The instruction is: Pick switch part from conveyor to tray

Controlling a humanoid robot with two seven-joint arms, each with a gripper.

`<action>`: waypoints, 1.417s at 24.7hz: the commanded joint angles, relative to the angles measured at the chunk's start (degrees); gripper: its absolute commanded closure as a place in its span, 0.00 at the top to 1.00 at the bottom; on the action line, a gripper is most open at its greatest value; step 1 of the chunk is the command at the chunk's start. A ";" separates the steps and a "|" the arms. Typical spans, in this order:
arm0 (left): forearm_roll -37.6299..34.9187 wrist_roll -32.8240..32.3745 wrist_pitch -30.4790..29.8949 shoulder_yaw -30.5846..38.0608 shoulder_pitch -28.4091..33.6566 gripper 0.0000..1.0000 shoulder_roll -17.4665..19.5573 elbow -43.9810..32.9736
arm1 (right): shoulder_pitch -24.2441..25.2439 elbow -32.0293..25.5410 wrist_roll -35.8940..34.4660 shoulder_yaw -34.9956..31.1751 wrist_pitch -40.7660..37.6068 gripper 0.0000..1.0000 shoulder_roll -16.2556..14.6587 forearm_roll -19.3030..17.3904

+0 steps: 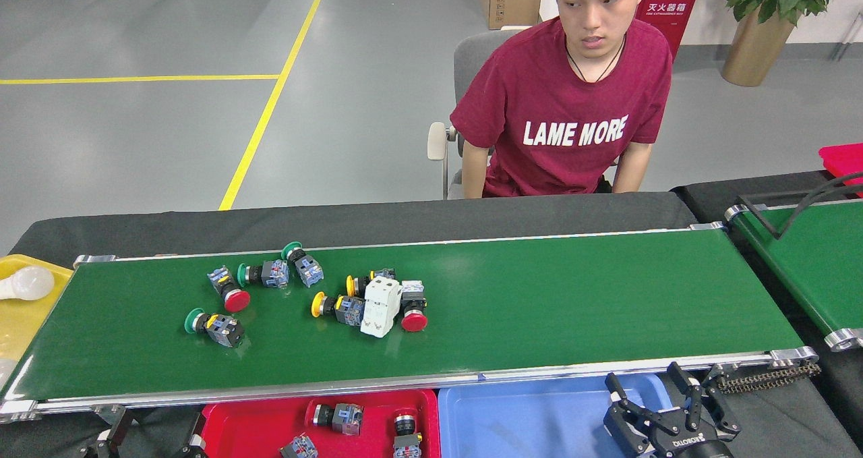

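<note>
The conveyor (573, 296) runs across the view, a green belt with silver rails. Several switch parts lie on its left half: green-capped ones (214, 324) (263, 274), a red-capped one (229, 293), a yellow-capped one (337, 307) and another red-capped one (412, 313) beside a white breaker (381, 306). In front of the belt, a red tray (256, 424) holds three switch parts (339, 417). A blue tray (526, 424) sits next to it. My left gripper (154, 439) is low at the red tray's left edge, its fingers wide apart and empty. My right gripper (646, 385) stands open over the blue tray's right end.
A yellow tray (27, 316) with a light bulb (27, 282) sits at the belt's left end. A second green belt (809, 262) crossed by black tubing lies at the right. A person in a red shirt (566, 114) sits behind the table.
</note>
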 commanded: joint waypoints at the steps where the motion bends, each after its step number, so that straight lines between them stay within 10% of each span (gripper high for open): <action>1: -0.19 -0.99 0.57 -0.07 -1.59 1.00 0.86 0.06 | -1.20 -0.83 -0.63 -0.80 0.69 0.96 0.36 -0.20; 7: -0.19 -14.87 2.06 0.11 -14.68 1.00 4.29 9.55 | -2.25 -0.83 -0.63 -3.62 1.05 0.96 2.91 -0.29; 35: -0.19 -15.14 7.16 -1.91 -35.25 0.99 15.01 37.67 | -2.25 -0.83 -0.63 -3.62 1.49 0.96 3.52 -0.20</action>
